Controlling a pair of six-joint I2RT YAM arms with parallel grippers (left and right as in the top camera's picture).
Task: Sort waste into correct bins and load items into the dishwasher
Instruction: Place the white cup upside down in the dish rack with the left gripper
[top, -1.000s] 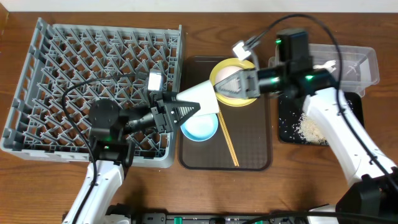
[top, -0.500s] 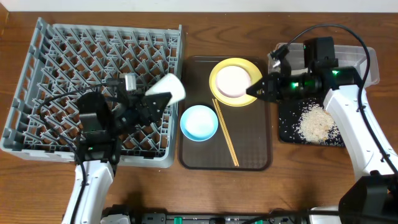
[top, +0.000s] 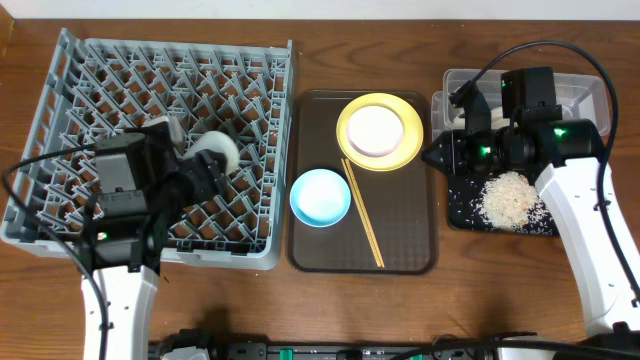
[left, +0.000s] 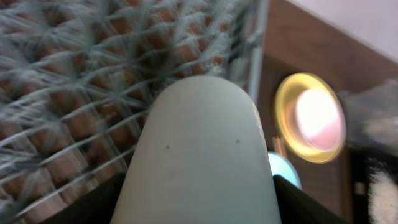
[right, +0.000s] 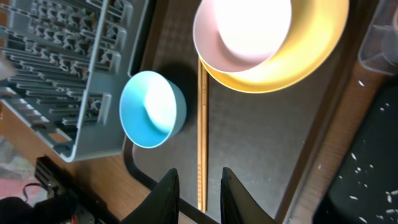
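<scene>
Item: rounded cream cup (left: 199, 155), which your left gripper (top: 207, 165) clamped above the grey pegged plastic dish rack (top: 120, 80), probably held there for loading. Your right gripper (right: 198, 186) stood narrowly parted and empty by the flat brown serving tray (top: 400, 235). Obscured: the cup's mouth, the left fingertips, and which rack slot it hung over.

You're looking at a grey dish rack (top: 130, 80) with a criss-cross peg grid, a plain cream cup (top: 215, 152), a yellow plate (top: 405, 150), a pinkish-white bowl (top: 375, 128), a light-blue bowl (top: 320, 196), pale wooden chopsticks (top: 365, 220), a dark brown serving tray (top: 405, 230), a black tray (top: 460, 205) speckled with whitish rice (top: 510, 198), and a reddish-brown wood-grain desk (top: 360, 50)
</scene>
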